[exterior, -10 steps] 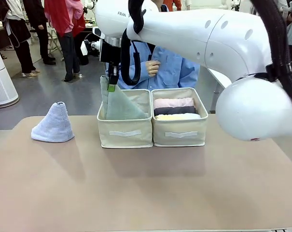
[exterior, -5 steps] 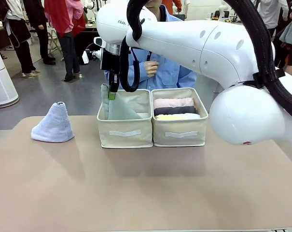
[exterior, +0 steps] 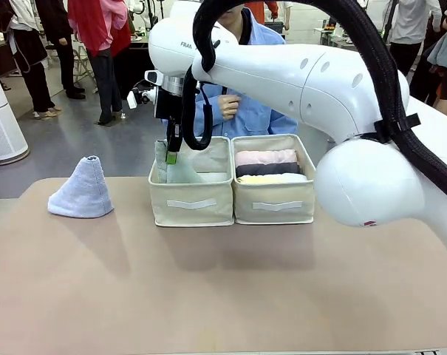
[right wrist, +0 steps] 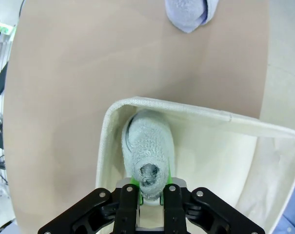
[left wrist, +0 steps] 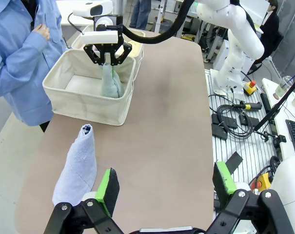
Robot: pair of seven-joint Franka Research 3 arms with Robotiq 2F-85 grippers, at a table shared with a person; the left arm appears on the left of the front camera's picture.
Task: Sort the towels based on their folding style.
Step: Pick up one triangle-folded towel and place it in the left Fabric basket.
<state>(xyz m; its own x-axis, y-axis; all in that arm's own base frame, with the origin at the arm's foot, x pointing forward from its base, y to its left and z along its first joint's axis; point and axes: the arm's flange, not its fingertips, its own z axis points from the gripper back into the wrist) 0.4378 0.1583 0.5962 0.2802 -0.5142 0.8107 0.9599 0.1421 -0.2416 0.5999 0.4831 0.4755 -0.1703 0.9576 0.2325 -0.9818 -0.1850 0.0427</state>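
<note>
My right claw [exterior: 171,154] is clamped on the tip of the grey-green cone towel [exterior: 180,171], the two pads pressed together on the terry point. I hold it by the tip so that the wide base hangs down and the cone can stand on its base. The towel is inside the left bin [exterior: 192,203], close to the corner on my left side. From the wrist view its base seems to rest on the bin floor, but I cannot be sure of this.

The right bin [exterior: 275,207] has the rolled towels [exterior: 267,168] lying side by side: pink, dark grey and yellow. So I judge that the left bin is for the cones and the right one for the rolls. The lavender-blue cone towel [exterior: 83,192] stands upright on the bench [exterior: 223,281], well apart from the bins, and I think it must go in the left bin too.

My right arm reaches across the middle, over both bins, with the wrist turned straight down. My left claw [left wrist: 167,183] hangs above the bench near the lavender-blue cone, its jaws wide apart and holding nothing.
</note>
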